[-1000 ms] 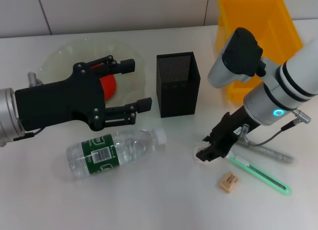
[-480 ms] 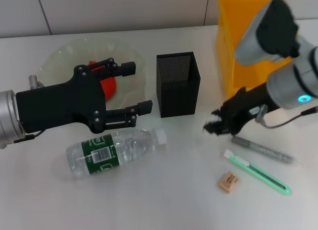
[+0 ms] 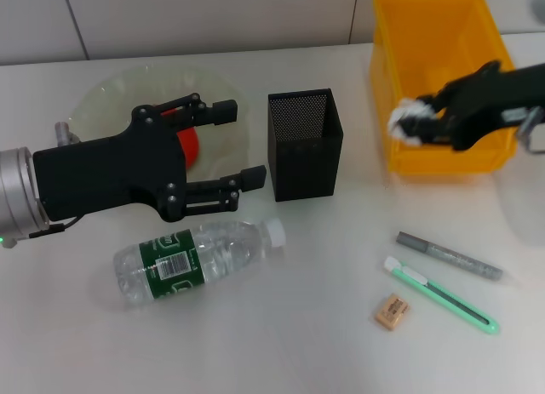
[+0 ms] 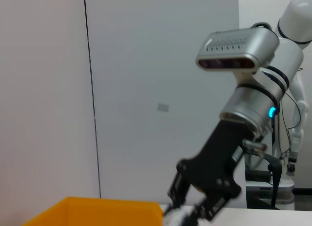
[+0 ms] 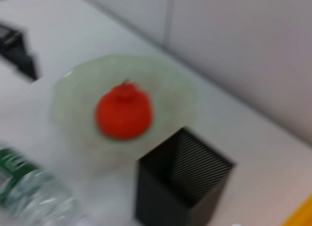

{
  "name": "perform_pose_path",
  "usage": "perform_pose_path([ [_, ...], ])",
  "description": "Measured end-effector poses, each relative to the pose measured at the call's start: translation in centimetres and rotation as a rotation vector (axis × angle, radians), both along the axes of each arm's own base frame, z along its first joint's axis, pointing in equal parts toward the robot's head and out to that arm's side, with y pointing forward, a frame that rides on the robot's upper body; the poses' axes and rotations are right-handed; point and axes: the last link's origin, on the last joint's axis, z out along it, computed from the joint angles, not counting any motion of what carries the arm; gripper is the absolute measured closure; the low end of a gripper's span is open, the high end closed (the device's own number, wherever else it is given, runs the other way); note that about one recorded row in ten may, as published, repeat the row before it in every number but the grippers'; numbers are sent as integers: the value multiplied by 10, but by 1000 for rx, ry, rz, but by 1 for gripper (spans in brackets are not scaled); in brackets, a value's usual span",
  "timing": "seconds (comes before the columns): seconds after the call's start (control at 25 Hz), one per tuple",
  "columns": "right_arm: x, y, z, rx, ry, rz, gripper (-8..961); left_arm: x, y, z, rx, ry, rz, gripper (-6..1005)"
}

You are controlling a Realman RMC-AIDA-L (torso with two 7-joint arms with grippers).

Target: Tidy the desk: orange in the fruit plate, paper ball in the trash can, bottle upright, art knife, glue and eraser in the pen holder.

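Head view: my right tool [image 3: 415, 122] is clamped on the crumpled white paper ball [image 3: 407, 120], held over the near-left corner of the big bright yellow rectangular plastic trash can [image 3: 443, 45], above its front wall. My left tool [image 3: 230, 147] hangs with fingers spread wide apart, nothing between them, over the right edge of the wide translucent pale-green fruit plate [image 3: 106, 96]. The red-orange round orange [image 3: 186, 145] sits in that plate, partly hidden behind the tool. The black square metal-mesh pen holder [image 3: 305, 143] stands upright between plate and trash can. The small clear plastic bottle with green label [image 3: 197, 259] lies on its side on the plain white worktop [image 3: 298, 343], just in front of the left tool, cap pointing right. On the right, the thin grey glue tube [image 3: 449, 256], the slim mint-green and white art knife [image 3: 440, 294] and the tiny tan eraser block [image 3: 392, 311] lie flat, near each other, none in the holder.

Left wrist view: right tool [image 4: 187, 214] seen from across, white paper at its tip, just above the yellow trash can rim [image 4: 97, 209].

Right wrist view: orange [image 5: 123, 110] centred in the fruit plate [image 5: 73, 94]; pen holder [image 5: 183, 187] beside it; bottle [image 5: 29, 192] lying at the frame corner. Own fingers not visible here.
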Motion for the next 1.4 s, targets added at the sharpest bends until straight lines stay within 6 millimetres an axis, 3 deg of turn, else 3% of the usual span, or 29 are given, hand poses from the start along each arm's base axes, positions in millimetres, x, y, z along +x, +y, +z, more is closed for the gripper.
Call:
perform_pose_path([
  [0.04, 5, 3, 11, 45, 2, 5, 630, 0, 0, 0, 0, -1, 0, 183],
  [0.24, 22, 14, 25, 169, -3, 36, 633, 1, 0, -3, -3, 1, 2, 184],
  [0.84, 71, 57, 20, 370, 10, 46, 639, 5, -1, -11, -24, 14, -9, 184],
  [1.4, 82, 68, 21, 426, 112, 37, 592, 5, -1, -11, -26, 14, -9, 184],
])
